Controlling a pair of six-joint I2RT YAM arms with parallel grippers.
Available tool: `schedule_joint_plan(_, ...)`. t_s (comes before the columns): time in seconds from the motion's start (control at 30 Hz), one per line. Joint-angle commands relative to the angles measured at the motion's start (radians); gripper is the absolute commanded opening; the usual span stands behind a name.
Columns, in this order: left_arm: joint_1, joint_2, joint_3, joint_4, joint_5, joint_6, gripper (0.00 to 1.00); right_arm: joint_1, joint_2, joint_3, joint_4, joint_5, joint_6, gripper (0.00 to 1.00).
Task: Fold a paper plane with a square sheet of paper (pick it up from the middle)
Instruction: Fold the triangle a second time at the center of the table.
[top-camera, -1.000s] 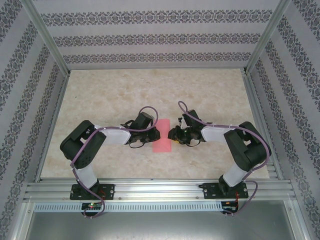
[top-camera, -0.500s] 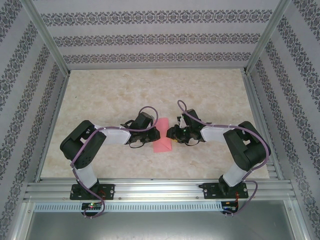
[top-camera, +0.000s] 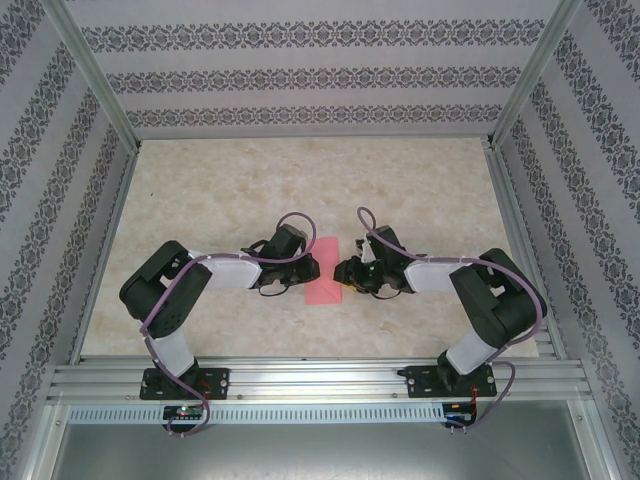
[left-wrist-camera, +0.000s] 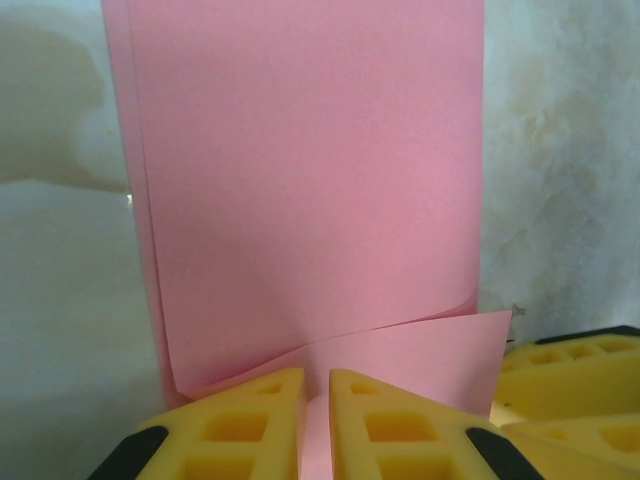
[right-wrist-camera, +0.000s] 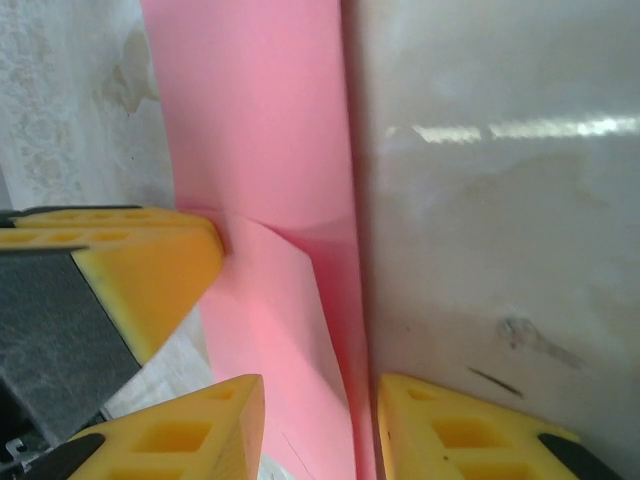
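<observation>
The square sheet of paper (top-camera: 322, 272), pink-red, lies folded into a narrow strip on the table's middle, between both grippers. My left gripper (top-camera: 311, 268) is shut on its left edge; in the left wrist view the sheet (left-wrist-camera: 300, 180) runs into the slit between the yellow fingers (left-wrist-camera: 255, 420), with a loose flap curling up at the lower right. My right gripper (top-camera: 346, 272) stands open at the right edge; the sheet (right-wrist-camera: 260, 130) passes between its spread jaws (right-wrist-camera: 320, 400) without being pinched. The left gripper's yellow finger (right-wrist-camera: 140, 260) touches the sheet from the other side.
The marble-patterned table (top-camera: 200, 200) is bounded by patterned walls and an aluminium rail (top-camera: 300, 380) at the near edge, where both arm bases are bolted. The right gripper's yellow finger (left-wrist-camera: 570, 375) sits close at the lower right of the left wrist view.
The right gripper's jaws have spread a little. The sheet's near end skewed slightly to the left and stays so. The left gripper has kept its hold and place.
</observation>
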Motion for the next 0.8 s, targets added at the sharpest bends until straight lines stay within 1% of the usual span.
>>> schedule_joint_plan(0.0, 0.001, -0.016, -0.014, -0.053, -0.049, -0.001, 0.16, 0.011, -0.035, -0.027, 0.040, 0.014, 0.024, 0.36)
schedule_joint_plan(0.07, 0.001, -0.016, -0.013, -0.053, -0.047, -0.001, 0.16, 0.011, -0.031, -0.024, 0.046, 0.005, 0.028, 0.36)
schedule_joint_plan(0.17, 0.001, -0.015, -0.011, -0.052, -0.047, -0.002, 0.16, 0.016, -0.011, -0.021, 0.100, -0.026, 0.051, 0.36)
schedule_joint_plan(0.43, 0.002, -0.013, -0.009, -0.051, -0.037, -0.004, 0.17, 0.037, 0.030, 0.017, 0.092, -0.009, 0.050, 0.36)
schedule_joint_plan(0.53, 0.001, -0.018, -0.011, -0.050, -0.039, -0.003, 0.17, 0.037, 0.012, 0.018, 0.062, 0.020, 0.038, 0.36)
schedule_joint_plan(0.67, 0.001, -0.038, -0.007, -0.058, -0.037, 0.005, 0.18, 0.030, -0.029, 0.040, -0.046, 0.104, -0.010, 0.37)
schedule_joint_plan(0.77, 0.001, -0.067, 0.000, -0.080, -0.050, 0.018, 0.19, 0.013, -0.037, 0.063, -0.085, 0.131, -0.035, 0.38)
